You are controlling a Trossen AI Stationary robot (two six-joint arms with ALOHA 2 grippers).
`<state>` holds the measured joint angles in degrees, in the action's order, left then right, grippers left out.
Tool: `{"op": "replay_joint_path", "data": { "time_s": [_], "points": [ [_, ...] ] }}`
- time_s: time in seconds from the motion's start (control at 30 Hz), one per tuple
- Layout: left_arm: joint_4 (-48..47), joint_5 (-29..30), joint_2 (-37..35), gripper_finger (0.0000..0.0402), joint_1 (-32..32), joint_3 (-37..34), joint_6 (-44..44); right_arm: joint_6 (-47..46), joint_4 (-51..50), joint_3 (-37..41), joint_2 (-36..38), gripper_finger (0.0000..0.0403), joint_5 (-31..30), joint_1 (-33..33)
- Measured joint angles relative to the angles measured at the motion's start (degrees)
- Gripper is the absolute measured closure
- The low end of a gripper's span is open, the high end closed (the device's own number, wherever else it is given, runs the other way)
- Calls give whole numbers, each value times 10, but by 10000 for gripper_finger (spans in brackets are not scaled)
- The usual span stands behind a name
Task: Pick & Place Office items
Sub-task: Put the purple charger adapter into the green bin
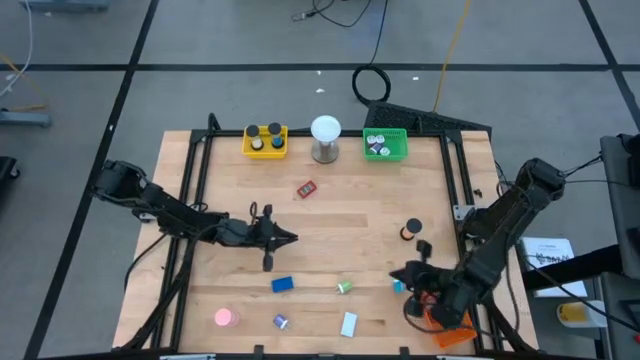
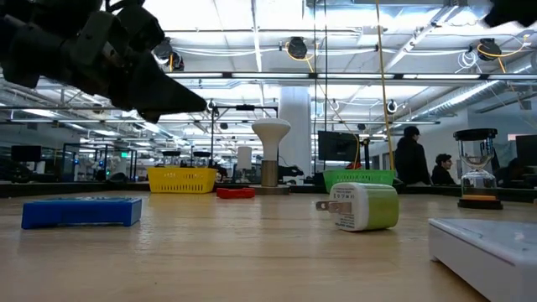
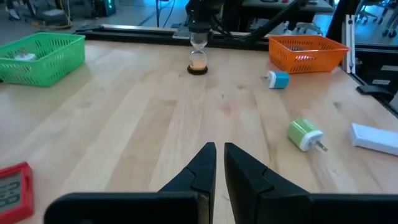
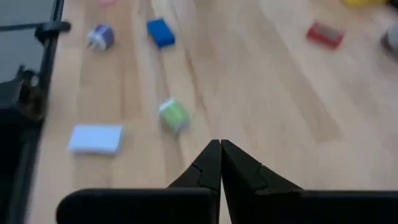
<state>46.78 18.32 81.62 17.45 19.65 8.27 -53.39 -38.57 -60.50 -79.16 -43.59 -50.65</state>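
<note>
Right hand (image 1: 400, 274) clenched empty beside blue plug (image 1: 399, 287), left hand (image 1: 290, 238) clenched mid-table.

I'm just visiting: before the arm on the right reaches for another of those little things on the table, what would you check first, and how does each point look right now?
1. Right gripper empty: ok, fingers shut on nothing.
2. Right gripper ready to grab: not ok, it must open first.
3. A target in reach: ok, the green charger lies on the wood ahead of it, apart from the white block.
4. Left gripper out of the way: ok, it is shut near the table's middle, away from the right arm.
5. Orange tray free to receive: cannot tell, its inside is hidden.
</note>
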Motion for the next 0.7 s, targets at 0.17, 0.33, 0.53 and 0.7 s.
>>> {"op": "replay_joint_path", "data": {
  "time_s": [0.17, 0.33, 0.53, 0.7],
  "points": [
    [-22, -3, 0, 369, 2, 12, 9, 157, 211, 79, -1, 402, 56, 70],
    [-20, 0, 6, 369, 20, 12, -2, 249, 450, 162, -1, 402, 170, 143],
    [-4, 32, 39, 369, 55, 12, 11, 285, 474, 169, -14, 402, 181, 179],
    [4, 23, 72, 369, 76, 17, 14, 313, 483, 142, -61, 401, 182, 181]
  ]
}}
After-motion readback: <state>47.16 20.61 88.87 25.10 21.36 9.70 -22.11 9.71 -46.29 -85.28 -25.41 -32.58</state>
